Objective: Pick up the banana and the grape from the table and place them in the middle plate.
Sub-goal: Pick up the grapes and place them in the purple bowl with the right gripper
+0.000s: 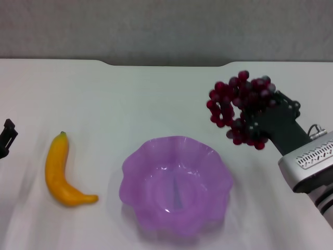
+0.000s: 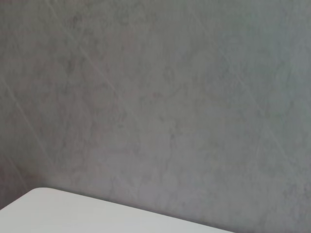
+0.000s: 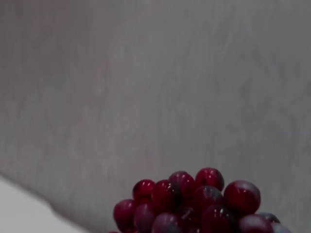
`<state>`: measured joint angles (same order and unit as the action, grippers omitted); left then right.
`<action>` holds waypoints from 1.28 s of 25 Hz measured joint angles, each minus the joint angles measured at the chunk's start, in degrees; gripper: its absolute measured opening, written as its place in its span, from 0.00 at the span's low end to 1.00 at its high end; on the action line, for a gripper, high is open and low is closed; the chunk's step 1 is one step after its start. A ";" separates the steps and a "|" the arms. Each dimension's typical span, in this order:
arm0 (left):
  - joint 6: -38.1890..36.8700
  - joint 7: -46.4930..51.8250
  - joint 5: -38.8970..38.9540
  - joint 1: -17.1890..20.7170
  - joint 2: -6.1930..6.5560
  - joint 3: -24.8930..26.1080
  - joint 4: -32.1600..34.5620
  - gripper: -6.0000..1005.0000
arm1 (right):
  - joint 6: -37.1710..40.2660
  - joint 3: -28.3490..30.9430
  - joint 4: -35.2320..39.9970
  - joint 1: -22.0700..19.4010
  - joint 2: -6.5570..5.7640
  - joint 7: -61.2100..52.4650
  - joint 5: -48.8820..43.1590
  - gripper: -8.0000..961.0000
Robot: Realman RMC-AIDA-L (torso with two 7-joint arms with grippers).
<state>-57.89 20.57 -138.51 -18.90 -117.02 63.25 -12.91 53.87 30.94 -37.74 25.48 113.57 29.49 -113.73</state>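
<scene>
My right gripper [image 1: 257, 117] is shut on the grape [image 1: 234, 107], a bunch of dark red grapes, and holds it in the air to the right of and beyond the middle plate [image 1: 140, 172]. The bunch also shows in the right wrist view [image 3: 194, 206], against the grey wall. The purple scalloped plate sits empty at the front centre of the white table [image 1: 156, 99]. The banana [image 1: 60, 172] lies on the table left of the plate. My left gripper [image 1: 6, 136] is at the far left edge of the head view, left of the banana.
The grey wall [image 1: 166, 26] stands behind the table's notched far edge. The left wrist view shows only the wall and a table corner [image 2: 58, 213].
</scene>
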 joint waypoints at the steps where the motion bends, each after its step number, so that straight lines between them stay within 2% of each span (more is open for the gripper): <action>1: 0.00 0.00 0.00 0.03 0.01 0.00 0.00 0.89 | 0.60 0.06 -1.06 -0.24 -0.28 0.01 -0.85 0.42; 4: 0.05 0.00 0.00 0.00 0.02 0.03 0.00 0.89 | -0.18 0.72 -4.90 -0.86 -1.12 0.01 -3.42 0.41; 8: 0.12 0.00 0.00 -0.19 0.04 0.03 0.00 0.89 | -6.58 2.02 -8.36 -0.65 -1.23 0.02 -6.59 0.41; 14: 0.23 0.00 -0.02 -0.57 0.01 0.01 -0.07 0.89 | -12.00 2.06 -6.13 1.47 0.78 -0.21 -8.90 0.40; 18: 0.31 0.00 -0.08 -0.94 -0.02 -0.23 -0.27 0.89 | -14.95 1.43 -4.38 2.32 1.15 -0.84 -8.76 0.40; 25: 0.84 0.00 -0.08 -1.24 -0.05 -0.19 -0.28 0.89 | -15.58 -1.60 0.61 4.04 1.39 -7.57 -8.74 0.40; 32: 1.16 0.00 -0.05 -1.56 -0.06 -0.28 -0.40 0.89 | -19.26 -2.73 1.20 6.45 1.61 -7.95 -8.80 0.39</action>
<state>-56.74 20.57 -138.56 -20.46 -117.07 62.97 -13.31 34.62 28.21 -36.54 31.93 115.18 21.54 -122.53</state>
